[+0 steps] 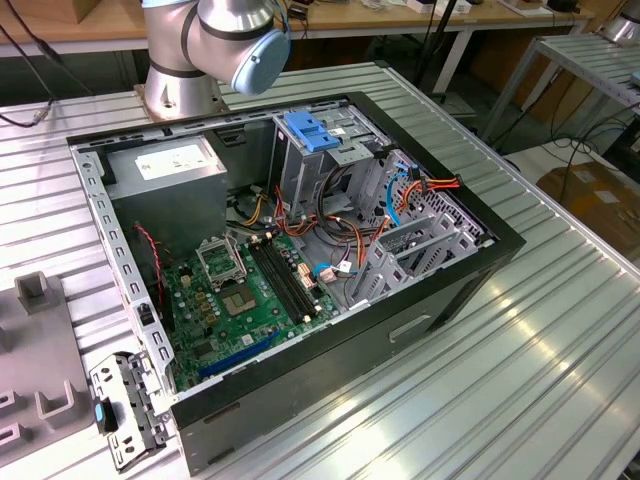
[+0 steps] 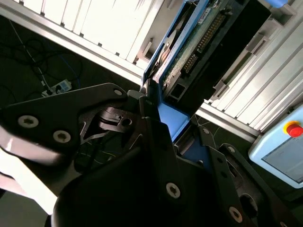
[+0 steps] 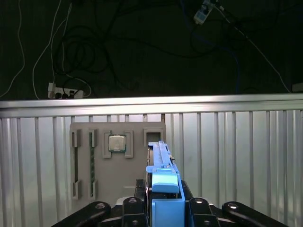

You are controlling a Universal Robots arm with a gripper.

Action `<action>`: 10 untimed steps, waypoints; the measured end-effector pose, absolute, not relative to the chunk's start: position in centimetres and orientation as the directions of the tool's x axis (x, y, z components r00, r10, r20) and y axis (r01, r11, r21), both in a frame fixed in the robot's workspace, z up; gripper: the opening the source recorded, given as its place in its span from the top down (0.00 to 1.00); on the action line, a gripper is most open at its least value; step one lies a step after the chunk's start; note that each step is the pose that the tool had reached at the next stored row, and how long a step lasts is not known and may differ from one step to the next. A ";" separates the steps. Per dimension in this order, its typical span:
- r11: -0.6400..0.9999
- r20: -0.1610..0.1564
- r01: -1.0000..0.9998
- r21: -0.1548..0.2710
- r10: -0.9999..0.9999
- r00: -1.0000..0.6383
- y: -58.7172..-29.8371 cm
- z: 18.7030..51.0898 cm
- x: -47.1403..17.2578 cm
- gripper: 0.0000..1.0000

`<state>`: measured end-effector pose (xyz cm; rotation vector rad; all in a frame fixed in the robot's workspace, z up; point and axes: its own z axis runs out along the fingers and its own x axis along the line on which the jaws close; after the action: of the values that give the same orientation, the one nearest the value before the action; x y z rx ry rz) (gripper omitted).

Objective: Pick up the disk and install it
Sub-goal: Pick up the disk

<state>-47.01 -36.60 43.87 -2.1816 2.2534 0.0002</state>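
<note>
The end effector has its two dark fingers pressed together on the disk, pinching it edge-on by its flat faces, with one blue side rail turned toward the camera in the first wrist view. In the second wrist view the end effector grips the same disk near one end. The disk's green circuit board and connector row run away from the fingers, and its blue rail sits between them. The disk hangs clear of the ribbed metal tabletop, apart from it and directly over a grey slotted tray that lies close to the tabletop's edge. One pocket of the tray holds a square processor chip, and the pocket just beside it lines up with the held disk. Past that edge is a dark floor with loose cables and a white power strip. The second wrist view also takes in a pale control box with a red button beyond the tabletop. In the exterior view the arm rises from its base at the tabletop's far edge, and an open computer case lies on its side in the middle of the tabletop. Inside the case, a grey power-supply box fills one far corner. Next to it stands a metal drive cage topped by a blue latch. Orange, red and blue cables crowd the space just beside the cage, above the green motherboard. A small metal bracket lies on the tabletop at the case's near corner.
</note>
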 end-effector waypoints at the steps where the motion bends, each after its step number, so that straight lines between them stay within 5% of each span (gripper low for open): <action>1: 0.032 -0.004 -0.999 -0.004 -0.999 -0.032 -36.6 43.9 -47.0 0.63; 10: 0.032 -0.004 -0.999 -0.003 -0.999 -0.032 -36.6 43.9 -47.0 0.63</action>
<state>-47.01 -36.61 43.95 -2.1817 2.2534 0.0002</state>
